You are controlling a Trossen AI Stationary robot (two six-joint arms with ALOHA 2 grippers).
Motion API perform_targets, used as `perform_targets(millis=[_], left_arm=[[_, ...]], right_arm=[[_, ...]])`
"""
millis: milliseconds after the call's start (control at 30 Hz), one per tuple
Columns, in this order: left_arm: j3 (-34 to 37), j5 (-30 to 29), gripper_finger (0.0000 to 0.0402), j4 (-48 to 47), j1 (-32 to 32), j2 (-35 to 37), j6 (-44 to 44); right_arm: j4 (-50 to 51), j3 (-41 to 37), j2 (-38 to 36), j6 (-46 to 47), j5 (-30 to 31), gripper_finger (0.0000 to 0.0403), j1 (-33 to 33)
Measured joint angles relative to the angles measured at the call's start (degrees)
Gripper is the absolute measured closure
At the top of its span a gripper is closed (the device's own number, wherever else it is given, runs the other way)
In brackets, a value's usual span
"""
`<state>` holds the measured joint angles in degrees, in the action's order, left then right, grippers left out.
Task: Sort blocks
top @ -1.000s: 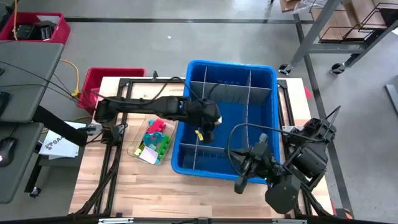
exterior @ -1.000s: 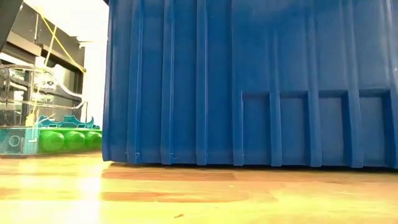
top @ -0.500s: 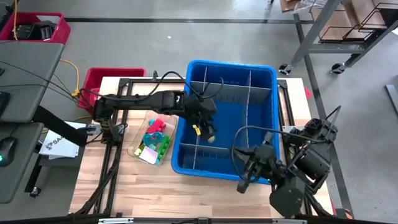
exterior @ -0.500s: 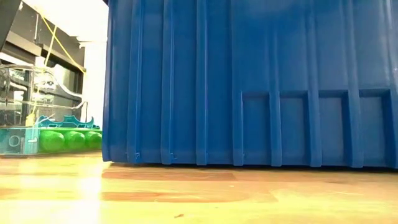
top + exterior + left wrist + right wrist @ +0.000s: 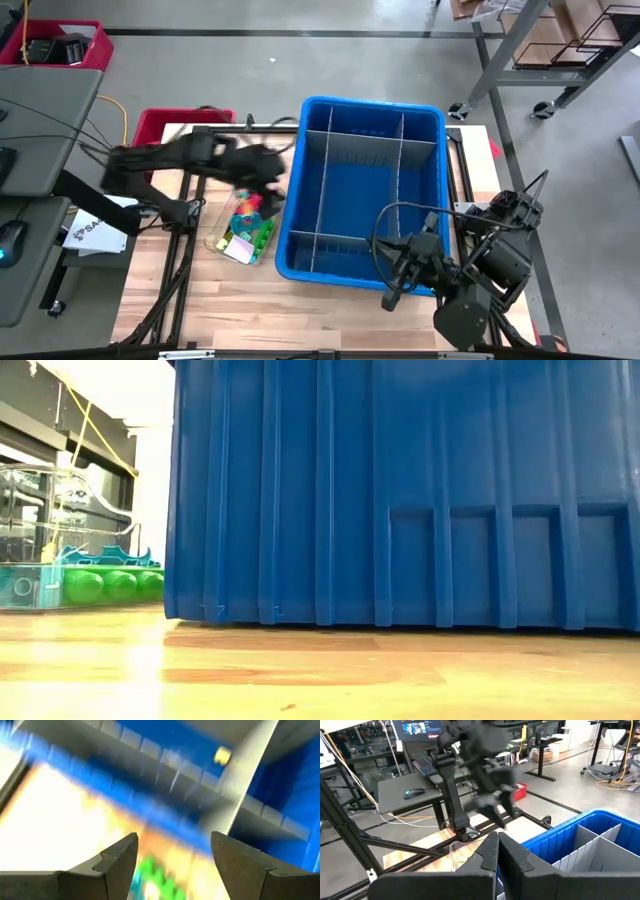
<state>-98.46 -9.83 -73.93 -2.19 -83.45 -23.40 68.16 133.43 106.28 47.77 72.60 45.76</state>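
Nearest in the high view, low and right of centre, my right gripper (image 5: 392,295) waits pinched shut and empty at the blue bin (image 5: 432,190)'s lower right corner, clear of the work. Mid-frame left, my left gripper (image 5: 268,187) hovers over the clear tray (image 5: 213,238) of mixed blocks (image 5: 250,222), fingers spread with nothing between them, placed, I judge, for another pick. Farther off, one yellow block (image 5: 222,755) lies inside a bin compartment beside a grey divider (image 5: 247,785).

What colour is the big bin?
Blue; the bin shows best in the high view.
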Motion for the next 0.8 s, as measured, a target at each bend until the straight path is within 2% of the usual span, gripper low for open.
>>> perform_targets(millis=[100, 200, 333, 433, 600, 700, 800], left_arm=[[8.5, 0.47, 0.0158, -5.0, -1.14, 6.05, -3.14], [19.54, 4.49, 0.0158, -6.13, -1.89, 10.75, -3.32], [34.12, 7.68, 0.0158, 0.19, -2.52, 15.51, -1.39], [42.54, 7.22, 0.0158, 6.35, -2.49, 17.75, 0.96], [51.02, 1.97, 0.0158, 14.56, -2.47, 18.59, 8.9], [54.33, -0.67, 0.0158, 17.12, -2.47, 18.05, 13.19], [55.42, -2.8, 0.0158, 17.37, -1.91, 16.95, 13.64]], right_arm=[[0.06, 0.0, 0.0, 0.04, -0.01, 0.0403, -0.33], [0.1, 0.0, 0.0, 0.15, -0.01, 0.0403, -0.66], [0.13, 0.0, 0.0, 1.1, -0.02, 0.0403, -1.43], [0.14, 0.0, 0.0, 1.72, 0.0, 0.0403, -2.07], [0.17, 0.0, 0.0, 2.76, -0.17, 0.0403, -3.05], [0.16, 0.0, 0.0, 2.76, -0.17, 0.0403, -3.18], [0.15, 0.0, 0.0, 2.95, -0.17, 0.0403, -3.41]])
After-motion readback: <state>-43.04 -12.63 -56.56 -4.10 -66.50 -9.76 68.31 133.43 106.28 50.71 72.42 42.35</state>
